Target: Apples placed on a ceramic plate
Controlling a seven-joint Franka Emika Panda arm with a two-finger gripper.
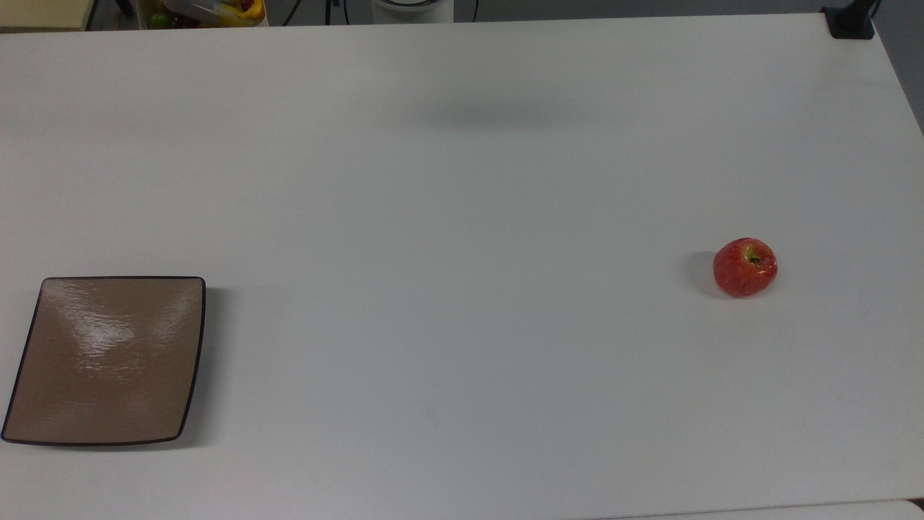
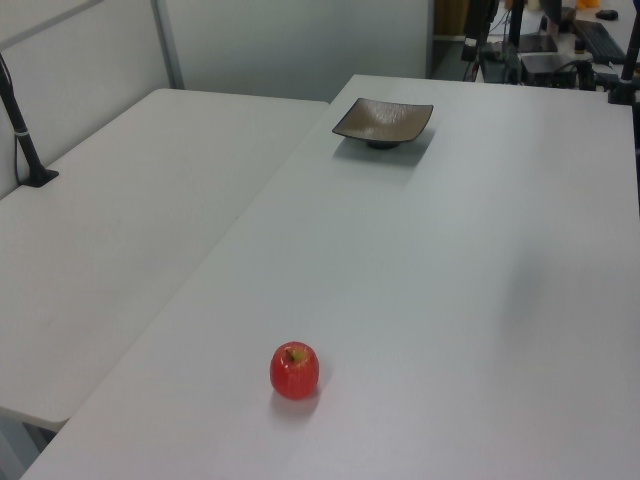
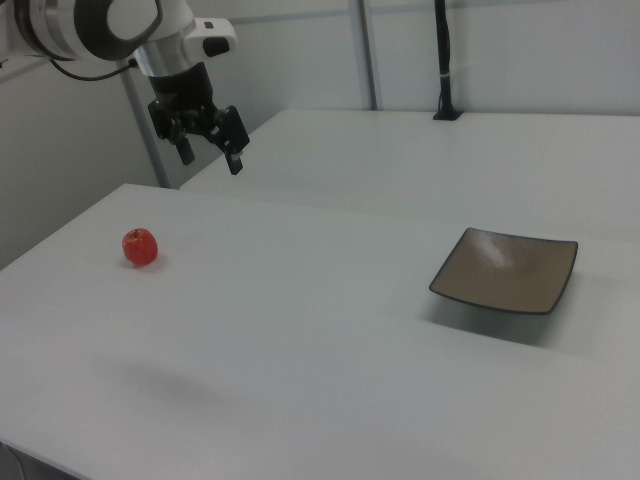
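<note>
1. In the right view, the apple [image 3: 140, 247] is seen at the right view's left, resting upright on the white table [image 3: 300, 340] with its stem hollow turned upward. The ceramic plate [image 3: 507, 270] lies well apart from it, toward the right view's right, and nothing is held on it.
2. A roll is judged the first risk: the apple is round and glossy, so if it is met off-centre by one finger before the other, it may be nudged away across the smooth table rather than caught.
3. A slip is judged the second risk: a shallow pinch high on the curved skin may be squeezed off during the lift, and the long carry between apple and plate would give it ample room to be dropped.
4. A poor release is judged the third risk: the plate is shallow, with a glossy surface and only slightly raised edges, so an apple let go from height or near the dark rim may be bounced or rolled back onto the table.
5. The gripper [image 3: 208, 146] is held high above the table, up and a little to the right view's right of the apple, not yet over it. Its two fingers are pointed downward and spread apart, and nothing is held between them.
6. The wrist is carried roughly vertical beneath the white arm [image 3: 90, 25], which is reached in from the right view's upper left corner.
</note>
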